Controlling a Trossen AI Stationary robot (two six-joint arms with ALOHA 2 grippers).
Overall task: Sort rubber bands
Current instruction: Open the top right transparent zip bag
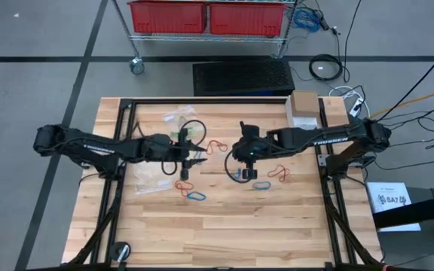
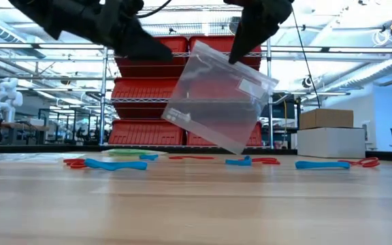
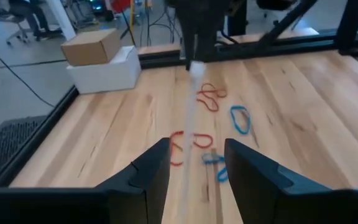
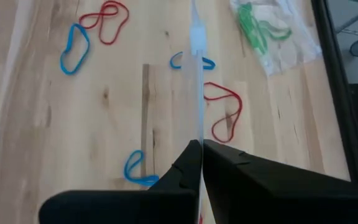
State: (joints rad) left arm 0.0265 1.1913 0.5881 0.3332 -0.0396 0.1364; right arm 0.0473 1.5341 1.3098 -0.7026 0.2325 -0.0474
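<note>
A clear bag (image 2: 216,95) is being pinched by the right claw (image 4: 196,146) above the surface (image 1: 277,226), the left claw (image 3: 194,165) spread beside it, while rubber bands (image 4: 73,48), likely light, floppy and best nipped at one strand, are lying scattered flat below.

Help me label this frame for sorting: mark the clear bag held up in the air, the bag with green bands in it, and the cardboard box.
clear bag (image 2: 216,102), low view, middle of its face.
bag with green bands (image 4: 272,37), right wrist view, its plastic.
cardboard box (image 3: 92,46), left wrist view, its side.
</note>
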